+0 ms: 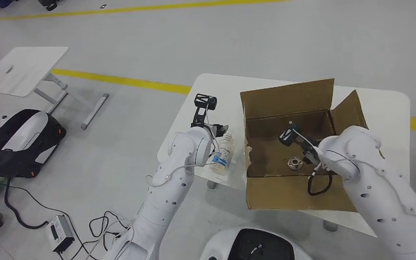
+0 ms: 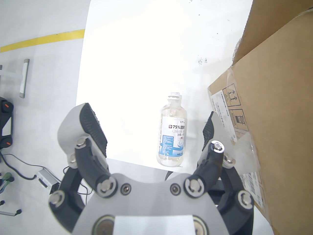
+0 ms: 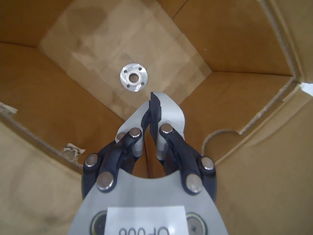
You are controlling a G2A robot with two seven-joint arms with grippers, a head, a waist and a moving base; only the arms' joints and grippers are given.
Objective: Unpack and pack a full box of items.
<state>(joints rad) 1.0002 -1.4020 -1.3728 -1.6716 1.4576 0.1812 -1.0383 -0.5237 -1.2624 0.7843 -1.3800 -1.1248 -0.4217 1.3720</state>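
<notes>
An open cardboard box (image 1: 296,104) stands on the white table (image 1: 214,88). On its floor lies a round metal flange (image 3: 133,76), also seen from above as the flange (image 1: 295,162). My right gripper (image 3: 152,100) hangs inside the box just short of the flange, shut with nothing in it. A clear bottle (image 2: 172,132) with a blue and white label lies on the table beside the box's outer wall (image 2: 273,113), near the table's front edge; from above the bottle (image 1: 223,156) is partly under the arm. My left gripper (image 2: 149,121) hovers over it, open and empty.
The box flaps (image 1: 351,107) are spread outward around the opening. The table's bare top stretches away behind the bottle. On the floor are a small white side table (image 1: 29,68), a black and white machine (image 1: 26,140) and cables with a power brick (image 1: 62,231).
</notes>
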